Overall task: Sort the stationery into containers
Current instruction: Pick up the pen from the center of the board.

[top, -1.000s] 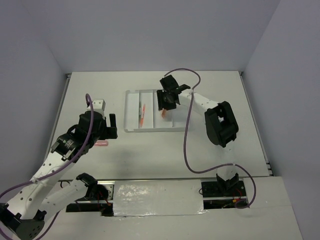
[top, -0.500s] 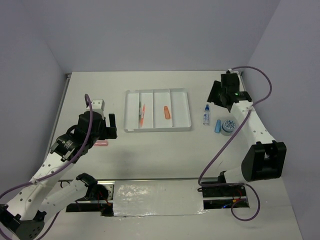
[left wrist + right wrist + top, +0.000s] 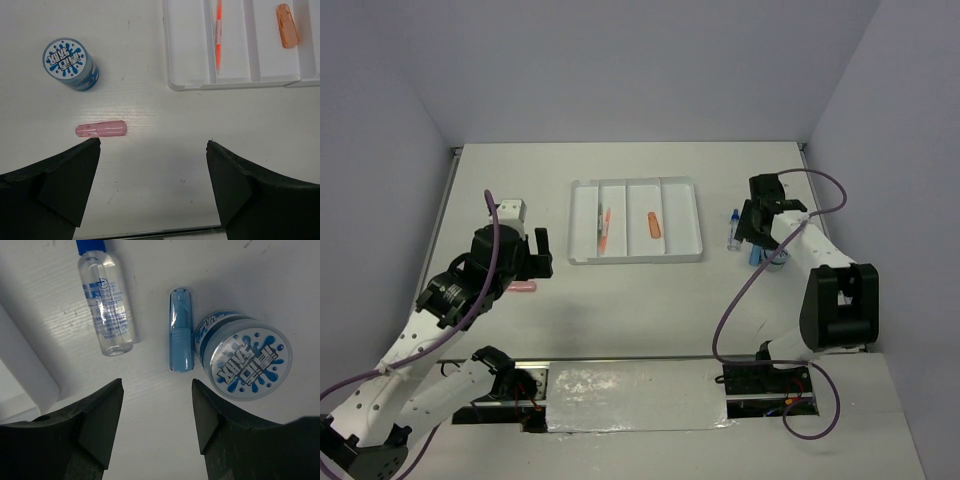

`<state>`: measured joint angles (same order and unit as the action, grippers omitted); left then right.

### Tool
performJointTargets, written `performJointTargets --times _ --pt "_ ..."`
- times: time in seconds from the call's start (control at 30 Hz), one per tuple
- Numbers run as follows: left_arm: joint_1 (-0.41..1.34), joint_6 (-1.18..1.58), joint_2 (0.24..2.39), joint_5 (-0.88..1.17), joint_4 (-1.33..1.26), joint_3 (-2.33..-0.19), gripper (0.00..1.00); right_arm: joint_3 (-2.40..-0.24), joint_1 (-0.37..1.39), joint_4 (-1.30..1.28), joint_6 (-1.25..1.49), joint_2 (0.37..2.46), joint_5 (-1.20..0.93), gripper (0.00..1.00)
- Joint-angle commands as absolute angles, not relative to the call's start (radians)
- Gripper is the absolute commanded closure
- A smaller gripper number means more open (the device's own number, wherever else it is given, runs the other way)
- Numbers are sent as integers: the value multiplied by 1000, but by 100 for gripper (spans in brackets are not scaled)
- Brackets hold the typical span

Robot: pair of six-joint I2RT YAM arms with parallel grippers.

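Tray (image 3: pixel 230 83): orange pen (image 3: pixel 219 37) in second compartment from left, orange capsule (image 3: pixel 287 19) in third; left claw (image 3: pixel 153 142), right claw (image 3: pixel 157 382) spread, empty.

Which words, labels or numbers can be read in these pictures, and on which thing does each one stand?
Nothing can be quoted.
Left-side roll lid, left wrist view: blue stylised lettering, not legible.
Right-side roll lid, right wrist view: similar lettering, upside down, not legible.
Clear blue-capped bottle: blue print, too blurred to read.
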<state>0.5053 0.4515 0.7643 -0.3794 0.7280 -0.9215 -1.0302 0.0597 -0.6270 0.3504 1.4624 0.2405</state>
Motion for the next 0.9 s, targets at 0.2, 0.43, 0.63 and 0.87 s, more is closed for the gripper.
performJointTargets --times 0.2,0.43,0.63,0.87 --pt "515 454 733 -370 696 -913 1 -1040 23 -589 344 1566 250 37" --pt "525 454 727 -368 695 -913 1 -1045 23 -587 336 1604 245 37" --pt "532 454 723 -368 693 -911 1 -1069 15 -594 327 1689 242 37" --pt "546 454 729 -365 692 -911 1 -1118 8 -584 304 1769 212 39"
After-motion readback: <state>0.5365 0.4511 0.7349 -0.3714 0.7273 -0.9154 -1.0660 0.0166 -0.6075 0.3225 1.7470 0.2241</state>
